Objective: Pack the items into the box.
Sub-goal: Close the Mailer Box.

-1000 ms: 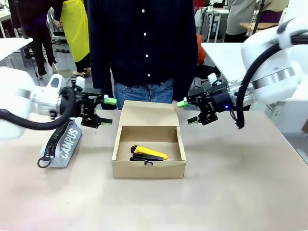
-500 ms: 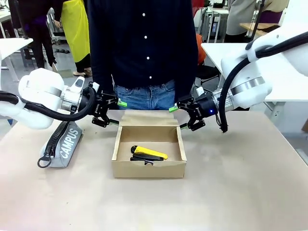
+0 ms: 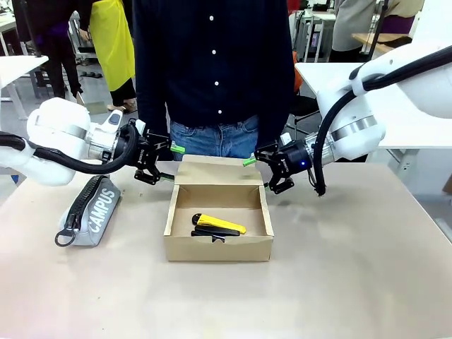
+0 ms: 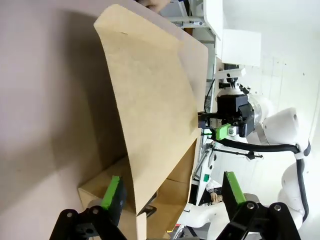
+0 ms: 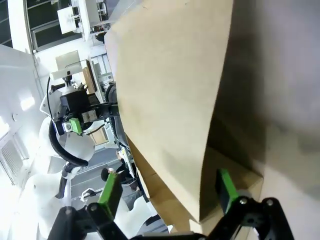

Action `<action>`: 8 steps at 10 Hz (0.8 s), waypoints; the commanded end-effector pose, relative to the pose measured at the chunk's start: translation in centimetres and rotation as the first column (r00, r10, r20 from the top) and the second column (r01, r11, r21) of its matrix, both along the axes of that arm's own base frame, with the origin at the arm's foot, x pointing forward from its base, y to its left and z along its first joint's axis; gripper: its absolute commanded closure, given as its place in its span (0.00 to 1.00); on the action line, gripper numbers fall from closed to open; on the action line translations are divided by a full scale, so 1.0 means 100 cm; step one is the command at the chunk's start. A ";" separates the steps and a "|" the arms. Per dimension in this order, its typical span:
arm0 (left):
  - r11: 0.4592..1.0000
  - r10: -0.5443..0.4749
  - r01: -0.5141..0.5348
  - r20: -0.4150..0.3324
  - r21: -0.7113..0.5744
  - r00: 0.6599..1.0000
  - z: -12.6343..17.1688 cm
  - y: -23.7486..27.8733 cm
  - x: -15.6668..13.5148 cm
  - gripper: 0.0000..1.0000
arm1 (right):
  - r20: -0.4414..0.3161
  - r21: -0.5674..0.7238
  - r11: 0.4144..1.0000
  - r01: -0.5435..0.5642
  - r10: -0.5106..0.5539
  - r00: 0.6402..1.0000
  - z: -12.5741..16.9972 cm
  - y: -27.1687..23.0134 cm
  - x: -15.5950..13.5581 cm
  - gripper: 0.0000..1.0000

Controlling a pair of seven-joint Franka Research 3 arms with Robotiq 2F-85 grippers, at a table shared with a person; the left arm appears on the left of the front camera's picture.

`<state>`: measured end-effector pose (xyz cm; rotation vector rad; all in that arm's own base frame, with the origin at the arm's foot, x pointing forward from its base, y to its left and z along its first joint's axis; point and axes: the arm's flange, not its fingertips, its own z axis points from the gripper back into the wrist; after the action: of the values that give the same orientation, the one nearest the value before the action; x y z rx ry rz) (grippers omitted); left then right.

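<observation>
Cardboard box (image 3: 219,248) lid straddled by left pincer (image 3: 171,163) and right pincer (image 3: 259,175), both agape, empty

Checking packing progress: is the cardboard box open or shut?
Open. The lid flap of the box stands raised at the far side, and the yellow knife lies visible inside.

Wore smooth white rounded shells on the left arm (image 3: 51,138) and right arm (image 3: 413,67), each banded with a silver ring (image 3: 351,128) near the wrist. Carried a thick black cable (image 3: 323,150) along each forearm and ended in black jaws faced with long green pads (image 4: 111,192). Showed a small blue light (image 3: 304,163) on the right wrist and round screws (image 4: 247,205) at the finger bases.
</observation>
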<state>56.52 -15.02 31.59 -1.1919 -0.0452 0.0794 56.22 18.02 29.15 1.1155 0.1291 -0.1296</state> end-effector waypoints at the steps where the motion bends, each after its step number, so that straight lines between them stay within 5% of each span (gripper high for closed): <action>1: 0.999 -0.031 0.031 -0.007 -0.020 0.999 -0.008 -0.003 0.019 0.00 | -0.028 0.019 1.000 -0.021 0.022 0.999 0.005 0.003 0.007 0.00; 8: 0.958 -0.184 0.193 0.060 -0.210 0.981 -0.011 -0.019 0.029 0.00 | 0.020 0.117 0.992 -0.044 0.042 0.999 0.007 0.004 0.006 0.00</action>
<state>59.07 -17.05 30.45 -1.3614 0.0543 -0.0658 56.36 18.50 29.60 1.1837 0.1775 -0.0923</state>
